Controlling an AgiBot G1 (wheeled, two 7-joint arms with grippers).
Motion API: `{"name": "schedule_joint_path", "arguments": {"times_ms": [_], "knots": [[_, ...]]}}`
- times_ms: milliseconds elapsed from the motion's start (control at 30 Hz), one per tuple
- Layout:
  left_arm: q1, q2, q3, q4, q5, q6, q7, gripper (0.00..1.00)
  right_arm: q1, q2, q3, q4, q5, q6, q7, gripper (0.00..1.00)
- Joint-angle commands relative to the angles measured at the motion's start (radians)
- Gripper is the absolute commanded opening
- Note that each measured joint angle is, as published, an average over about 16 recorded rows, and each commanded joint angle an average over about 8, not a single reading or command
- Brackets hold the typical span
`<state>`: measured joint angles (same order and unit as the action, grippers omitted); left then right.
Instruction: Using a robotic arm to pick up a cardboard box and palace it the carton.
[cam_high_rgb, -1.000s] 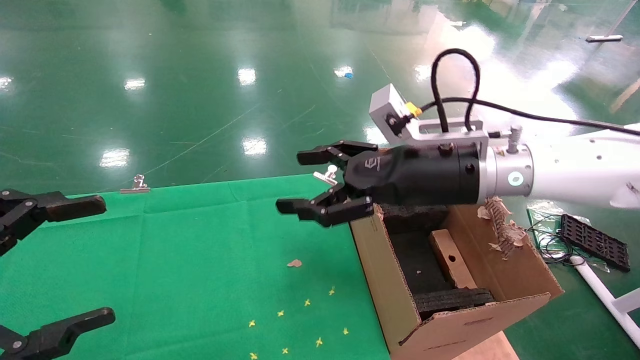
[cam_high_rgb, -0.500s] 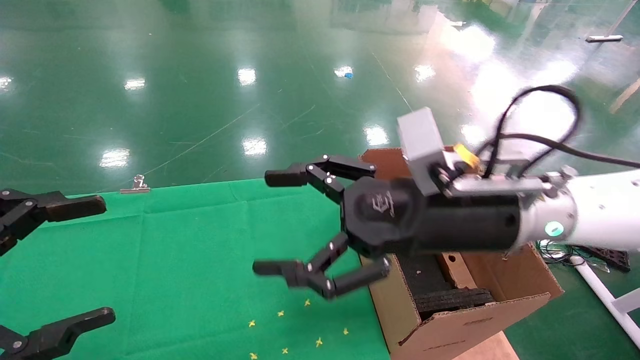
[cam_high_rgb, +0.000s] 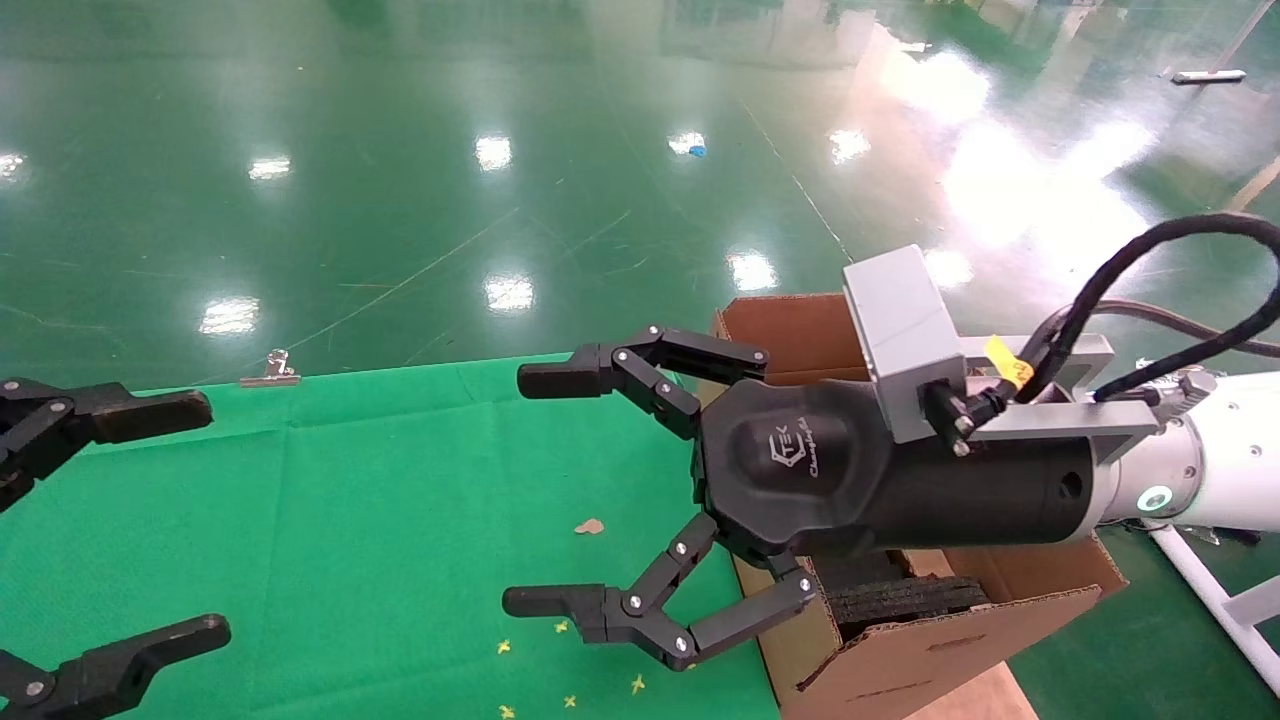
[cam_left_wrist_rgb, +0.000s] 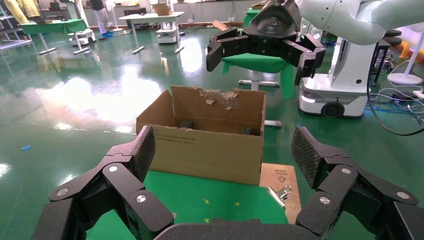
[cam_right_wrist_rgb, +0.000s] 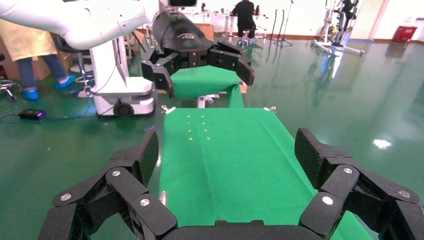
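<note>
Head view: right gripper (cam_high_rgb: 640, 490) hanging empty, jaws gaping wide, carton (cam_high_rgb: 900, 650) just behind; left gripper (cam_high_rgb: 150, 520) likewise gaping.

Glossy green floor (cam_high_rgb: 400, 150); matt green cloth (cam_high_rgb: 380, 520) beside the corrugated cardboard carton (cam_high_rgb: 900, 660), ragged paper edge showing; matt black plastic right gripper (cam_high_rgb: 560, 490).

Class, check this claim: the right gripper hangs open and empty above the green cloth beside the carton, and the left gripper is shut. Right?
Not quite. The left gripper is open too, as the head view shows. The rest holds: the right gripper hangs open and empty above the green cloth beside the carton.
</note>
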<state>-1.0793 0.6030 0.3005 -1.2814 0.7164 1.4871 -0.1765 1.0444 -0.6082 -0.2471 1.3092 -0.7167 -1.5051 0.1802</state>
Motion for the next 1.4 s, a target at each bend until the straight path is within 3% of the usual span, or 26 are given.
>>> {"name": "schedule_joint_path", "arguments": {"times_ms": [33, 1400], "knots": [[0.0, 0.0, 0.0, 0.0, 0.0, 0.0, 0.0, 1.0, 0.006, 0.0, -0.006, -0.005, -0.002, 0.002, 0.002, 1.0], [0.0, 0.0, 0.0, 0.0, 0.0, 0.0, 0.0, 1.0, 0.03, -0.003, -0.033, -0.025, -0.014, 0.01, 0.008, 1.0]]}}
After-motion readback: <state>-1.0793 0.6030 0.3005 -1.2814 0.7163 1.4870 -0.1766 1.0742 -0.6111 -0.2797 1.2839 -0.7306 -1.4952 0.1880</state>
